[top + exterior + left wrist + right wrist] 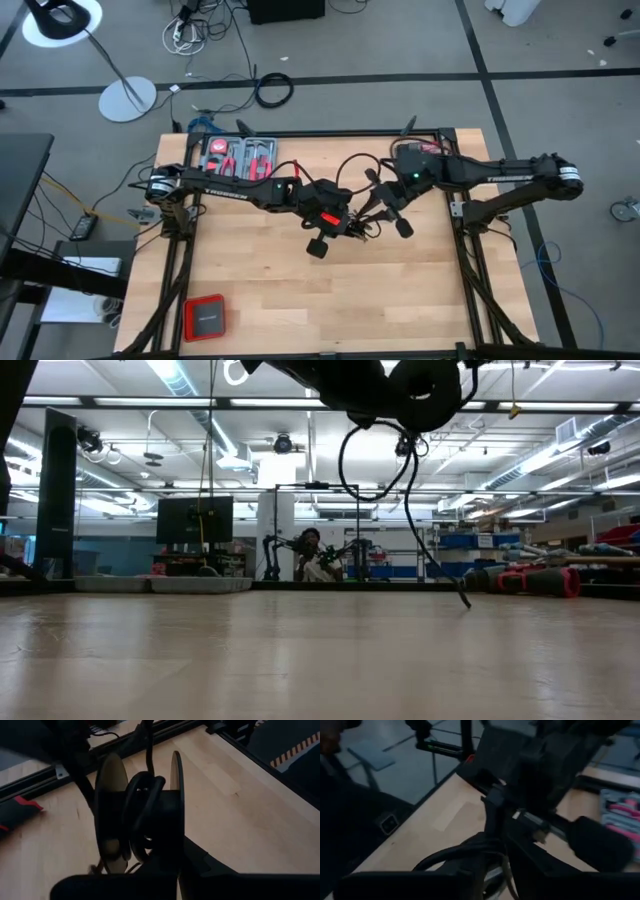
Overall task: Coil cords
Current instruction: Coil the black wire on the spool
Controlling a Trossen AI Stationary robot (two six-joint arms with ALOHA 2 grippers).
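The cord [352,162] is thin and black. Above the middle of the table it is gathered into several turns [145,805] between the fingers of my left gripper [345,225], which is shut on it. In the low view one loop [342,460] hangs below the grippers, and a tail drops to a small plug end [465,600] just above the tabletop. My right gripper [388,208] is close beside the left one, on its right. Cord strands [455,852] lie right in front of it. My left gripper pinches the bunched turns of the cord [150,820] between its two fingers [112,795]. Several strands lie side by side in the gap. The bundle is lifted clear of the table, and a slack loop and tail hang below it.
An open tool case [240,157] lies at the table's far left. A red box [205,316] sits near the front left corner. A red drill [545,578] lies at the far right in the low view. A black frame rail [330,135] borders the far edge.
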